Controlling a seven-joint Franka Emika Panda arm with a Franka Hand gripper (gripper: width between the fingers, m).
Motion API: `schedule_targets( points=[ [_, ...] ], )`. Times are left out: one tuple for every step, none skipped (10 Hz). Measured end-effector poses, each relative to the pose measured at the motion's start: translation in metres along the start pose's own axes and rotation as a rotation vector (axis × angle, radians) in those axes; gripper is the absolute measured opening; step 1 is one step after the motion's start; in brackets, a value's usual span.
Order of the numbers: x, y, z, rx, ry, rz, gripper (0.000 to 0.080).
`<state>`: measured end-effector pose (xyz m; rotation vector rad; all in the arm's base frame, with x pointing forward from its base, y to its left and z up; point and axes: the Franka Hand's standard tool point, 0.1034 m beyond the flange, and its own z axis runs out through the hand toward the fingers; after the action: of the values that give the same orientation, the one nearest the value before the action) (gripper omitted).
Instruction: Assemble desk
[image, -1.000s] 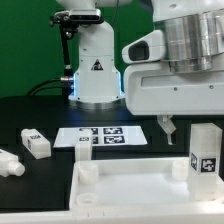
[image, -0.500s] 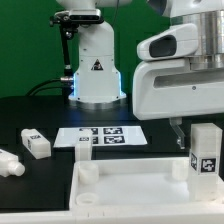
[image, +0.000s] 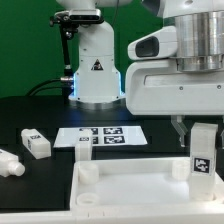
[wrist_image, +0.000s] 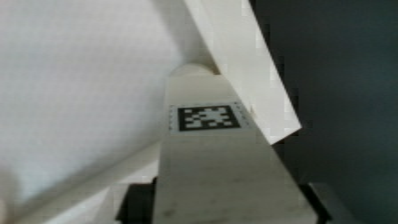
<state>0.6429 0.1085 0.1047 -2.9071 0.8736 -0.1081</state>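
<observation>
On your black desk (image: 25, 112), the marker board (image: 100, 137) lies flat near the centre of the exterior frame. Its white face carries several black-and-white square tags set in two rows. A thin dark cable (image: 45, 87) trails along the desk's far edge at middle left. Behind it, a green wall (image: 25, 40) fills the upper left of the frame. The desk's dark surface runs out to the left edge.

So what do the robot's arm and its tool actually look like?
The arm is smooth white with rounded housings and a ribbed silver-grey ring near the wrist. The tool has a boxy white body and slim dark fingers. The white base carries a black triangle logo and a blue light.
</observation>
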Motion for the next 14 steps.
schedule_targets(
  points=[
    [-0.0011,0.0003,0.0001,-0.004,-0.002,0.195,0.0293],
    [-0.0029,0.0003,0.0005,0.0,-0.018,0.426,0.0293],
    [-0.0011,0.002,0.0003,0.008,-0.035,0.512,0.0293],
    [-0.0028,0.0009,0.0006,0.006,-0.036,0.563,0.0293],
    [-0.0034,0.0004,0.0007,0.006,-0.038,0.62,0.0293],
    [-0.0036,0.0001,0.0008,0.009,-0.042,0.69,0.0293],
    [-0.0041,-0.0004,0.0007,0.012,-0.051,0.802,0.0293],
    [-0.0047,-0.0023,0.0014,0.033,-0.069,1.045,0.0293],
    [-0.0054,-0.003,0.0024,0.056,-0.068,1.235,0.0293],
    [-0.0039,-0.0009,0.0027,0.09,-0.068,1.329,0.0294],
    [-0.0029,0.0008,0.0025,0.092,-0.069,1.342,0.0294],
    [-0.002,0.0016,0.0023,0.091,-0.067,1.358,0.0294],
    [-0.0027,0.0017,0.0036,0.089,-0.068,1.352,0.043],
    [-0.0029,0.0016,0.0038,0.089,-0.068,1.35,0.0561]
  ],
)
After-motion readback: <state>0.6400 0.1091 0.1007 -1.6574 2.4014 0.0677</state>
